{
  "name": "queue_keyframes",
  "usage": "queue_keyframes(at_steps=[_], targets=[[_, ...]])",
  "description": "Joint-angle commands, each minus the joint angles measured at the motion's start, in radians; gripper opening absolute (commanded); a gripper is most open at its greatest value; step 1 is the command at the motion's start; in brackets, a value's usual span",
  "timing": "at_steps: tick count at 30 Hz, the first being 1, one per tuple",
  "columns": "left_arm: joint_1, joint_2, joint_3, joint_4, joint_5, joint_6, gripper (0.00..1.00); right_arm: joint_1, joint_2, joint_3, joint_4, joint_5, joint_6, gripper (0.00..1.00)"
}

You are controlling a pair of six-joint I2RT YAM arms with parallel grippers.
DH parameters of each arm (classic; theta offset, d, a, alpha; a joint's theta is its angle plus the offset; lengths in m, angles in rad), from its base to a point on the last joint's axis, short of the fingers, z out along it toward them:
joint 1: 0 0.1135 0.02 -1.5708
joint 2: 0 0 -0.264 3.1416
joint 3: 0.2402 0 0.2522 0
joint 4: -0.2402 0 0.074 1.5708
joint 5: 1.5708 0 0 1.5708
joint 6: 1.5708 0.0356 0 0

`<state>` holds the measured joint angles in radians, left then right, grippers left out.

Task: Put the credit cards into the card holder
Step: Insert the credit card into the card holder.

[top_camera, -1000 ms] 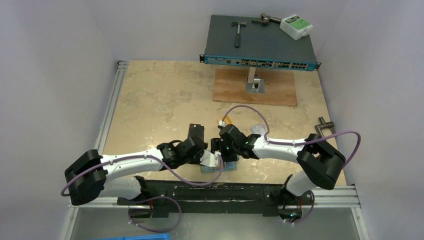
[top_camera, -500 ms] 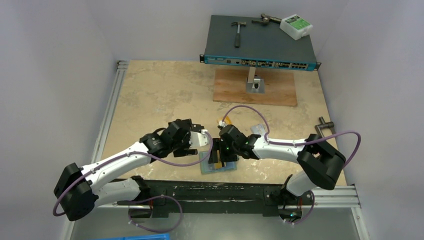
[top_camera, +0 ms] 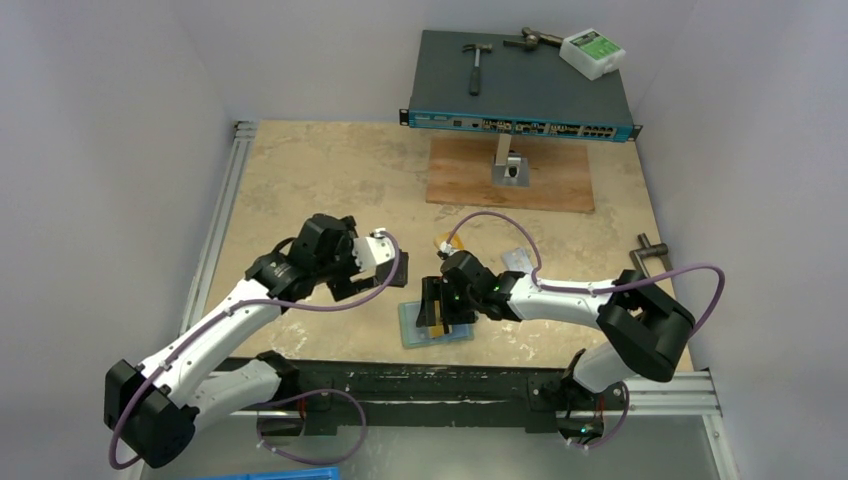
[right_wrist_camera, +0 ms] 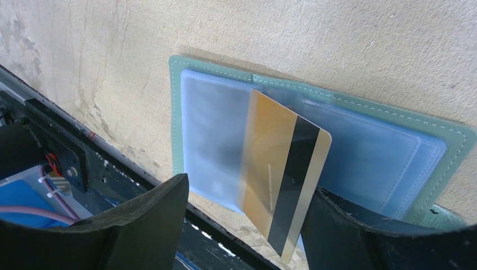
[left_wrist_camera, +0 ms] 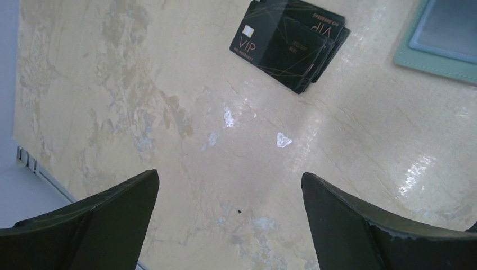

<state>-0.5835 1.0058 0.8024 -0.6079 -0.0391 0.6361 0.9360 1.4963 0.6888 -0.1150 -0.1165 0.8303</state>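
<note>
In the top external view, the card holder (top_camera: 411, 328) is seen lying open on the tabletop (top_camera: 320, 180), near the front edge and between the two arms. The right hand (top_camera: 436, 312) is held low over it, and a strip of a gold card (top_camera: 432, 320) is made out beneath that hand. The left hand (top_camera: 382, 254) is raised to the left, well apart from the holder, and nothing is carried in it. A small pale card (top_camera: 515, 258) is seen farther back, beside the right arm.

In the left wrist view, the fingers (left_wrist_camera: 95, 225) of the left hand are spread wide over bare tabletop. A fan of black VIP cards (left_wrist_camera: 289, 42) lies flat ahead of them. One teal corner of the card holder is shown at the upper right, near the fan but not touching it.

In the right wrist view, the gold card, with its black magnetic stripe, stands tilted in the open holder. Its left part looks hazed, so it is judged to be partly under the clear pocket. The right hand is spread about it and one finger stands clear. Whether the other finger touches the card's edge cannot be told.

The cards are judged light, stiff and slippery, and hard to lift where they lie flat, so an overhanging short edge of the fan should be taken. The holder is soft and light and may slide when a card is pushed in.
</note>
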Motion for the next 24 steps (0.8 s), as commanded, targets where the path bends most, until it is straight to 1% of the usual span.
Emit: queue_keyframes(at_steps=[1,6,8,9,10,12,16,20,24], targets=[[0.005,-0.054,0.003,0.058,0.112,-0.018,1.0,-0.002,0.06,-0.068,-0.09,0.103,-0.023,0.7],[-0.015,-0.023,-0.032,0.108,0.133,-0.017,1.0,-0.002,0.061,-0.078,-0.078,0.081,-0.021,0.7],[-0.053,0.005,-0.033,0.119,0.083,-0.027,1.0,-0.003,0.064,-0.082,-0.073,0.077,-0.017,0.7],[-0.083,0.027,-0.029,0.123,0.016,-0.034,1.0,-0.003,0.066,-0.083,-0.07,0.075,-0.015,0.71],[-0.114,0.054,-0.02,0.119,-0.017,-0.04,1.0,-0.002,0.067,-0.083,-0.066,0.074,-0.013,0.71],[-0.156,0.087,-0.006,0.104,-0.049,-0.048,1.0,-0.002,0.073,-0.079,-0.065,0.073,-0.014,0.71],[-0.193,0.088,-0.009,0.089,0.032,-0.057,1.0,-0.002,0.068,-0.07,-0.077,0.077,-0.019,0.71],[-0.202,0.093,-0.012,0.08,0.127,-0.05,1.0,-0.002,0.054,-0.073,-0.084,0.077,-0.015,0.72],[-0.203,0.065,-0.04,0.097,0.211,-0.023,1.0,-0.003,0.054,-0.076,-0.086,0.077,-0.014,0.72]])
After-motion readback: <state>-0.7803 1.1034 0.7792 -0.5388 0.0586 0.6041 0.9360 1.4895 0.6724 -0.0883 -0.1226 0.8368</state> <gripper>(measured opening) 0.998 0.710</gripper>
